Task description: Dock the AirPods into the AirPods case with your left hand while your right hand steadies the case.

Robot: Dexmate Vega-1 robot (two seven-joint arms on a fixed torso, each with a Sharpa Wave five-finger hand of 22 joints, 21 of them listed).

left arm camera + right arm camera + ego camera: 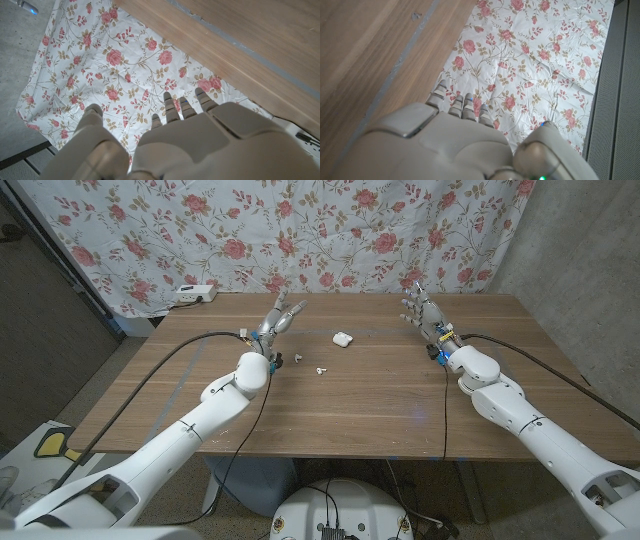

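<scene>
1. Step in hand: judged from the layout, the task is sitting at its start. Neither hand is touching anything, and nothing is docked yet.
2. Left hand (281,317): it is hovering above the tabletop (380,400) with its fingers spread and reaching toward the floral curtain (300,230). It is holding nothing.
3. Right hand (422,311): it is held level, pointing toward the curtain with its fingers apart, also holding nothing.
4. AirPods case (343,338): the small white case is lying between the two hands, nearer the left hand and slightly toward the robot from it. It is well apart from the right hand. Whether its lid is open is too small to tell.
5. AirPods: one small white earbud (321,368) is lying on the wood, toward the robot from the left hand and from the case. A second small piece (299,359) is lying just beside the left wrist; it is likely the other earbud, but this cannot be confirmed.
6. Next move, as a judgement: the right hand is needing to travel inward to the case and brace it. The left hand is needing to draw back and lower toward the earbud, then narrow its fingers for a fine pinch.
7. Caution: the earbuds are small and smooth, so they are probably calling for a careful fingertip hold.
</scene>
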